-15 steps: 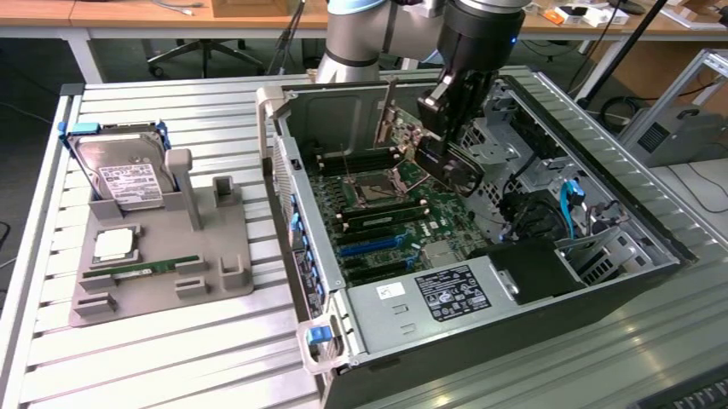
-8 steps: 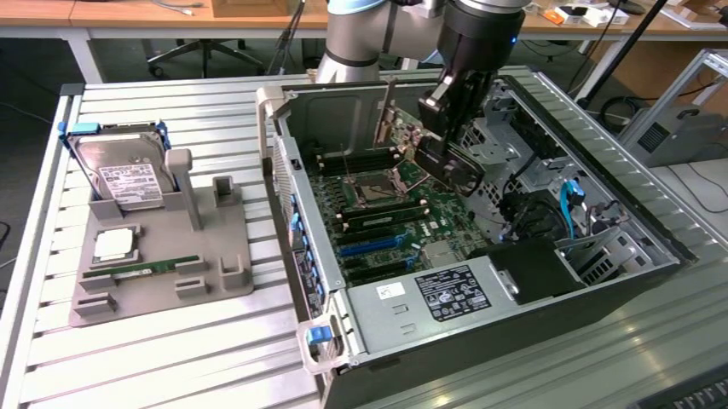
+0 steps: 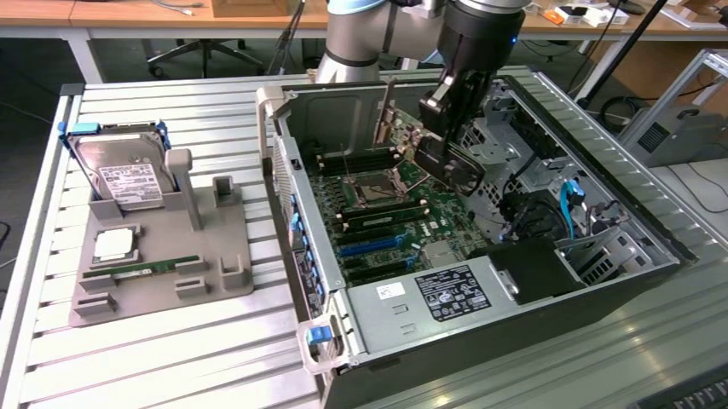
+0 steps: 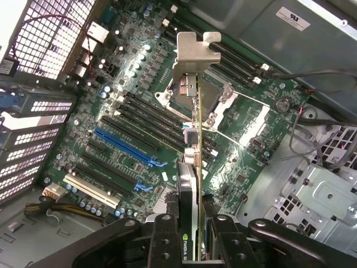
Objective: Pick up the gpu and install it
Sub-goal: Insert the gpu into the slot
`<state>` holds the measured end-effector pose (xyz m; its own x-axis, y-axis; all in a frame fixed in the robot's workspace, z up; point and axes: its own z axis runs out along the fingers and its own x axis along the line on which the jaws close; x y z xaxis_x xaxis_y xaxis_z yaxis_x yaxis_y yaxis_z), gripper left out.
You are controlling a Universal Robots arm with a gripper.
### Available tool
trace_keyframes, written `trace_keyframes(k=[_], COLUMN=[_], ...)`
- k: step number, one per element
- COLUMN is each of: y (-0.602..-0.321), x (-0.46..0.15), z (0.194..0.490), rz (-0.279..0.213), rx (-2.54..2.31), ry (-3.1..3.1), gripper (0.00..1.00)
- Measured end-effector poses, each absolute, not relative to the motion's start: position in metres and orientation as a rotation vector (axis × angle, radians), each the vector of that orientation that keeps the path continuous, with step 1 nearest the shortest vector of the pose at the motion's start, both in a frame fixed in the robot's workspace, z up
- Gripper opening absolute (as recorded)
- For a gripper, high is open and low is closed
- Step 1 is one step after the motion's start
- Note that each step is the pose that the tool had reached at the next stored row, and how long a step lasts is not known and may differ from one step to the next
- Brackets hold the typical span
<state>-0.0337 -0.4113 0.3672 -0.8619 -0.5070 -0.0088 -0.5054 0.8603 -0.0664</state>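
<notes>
The gpu (image 3: 442,160), a dark flat card with a silver bracket (image 3: 387,106) at one end, hangs tilted over the motherboard (image 3: 393,223) inside the open computer case. My gripper (image 3: 453,126) is shut on it from above. In the wrist view the gpu (image 4: 193,167) shows edge-on between the black fingers (image 4: 166,237), and my gripper (image 4: 193,245) clamps its near end. Its silver bracket (image 4: 195,53) points away, over the processor socket area. The blue expansion slots (image 4: 125,146) lie off to one side of the card, and the card is clear of the board.
On the exterior view's left, a grey holder (image 3: 170,273) carries a silver hard drive (image 3: 125,175), a processor (image 3: 114,244) and a green memory stick (image 3: 148,268). The case walls (image 3: 279,153), the power supply (image 3: 449,290), drive cages (image 4: 323,195) and blue cables (image 3: 569,200) surround the board.
</notes>
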Motion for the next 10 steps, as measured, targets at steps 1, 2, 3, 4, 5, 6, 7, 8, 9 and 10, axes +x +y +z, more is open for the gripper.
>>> trace_keyframes(k=[1, 2, 3, 4, 5, 6, 7, 8, 9, 10], y=[-0.4113, -0.4114, -0.4114, -0.4114, -0.4114, -0.4114, -0.4115, -0.4115, -0.4115, -0.4115], x=[-0.0337, -0.0337, -0.0337, -0.0337, -0.0337, -0.0337, -0.0337, -0.0337, -0.0337, -0.0337], z=[0.3672, 0.3672, 0.3672, 0.3671, 0.3671, 0.3671, 0.3671, 0.3670, 0.3670, 0.3670], rz=[-0.096, -0.096, -0.096, -0.096, -0.096, -0.096, -0.096, -0.096, -0.096, -0.096], rx=[-0.822, -0.826, -0.829, -0.835, -0.840, -0.844, -0.847, -0.851, -0.854, -0.858], ry=[3.004, 3.002, 3.002, 3.000, 2.998, 2.997, 2.996, 2.995, 2.994, 2.993], gripper=[0.27, 0.27, 0.27, 0.27, 0.27, 0.27, 0.27, 0.27, 0.27, 0.27])
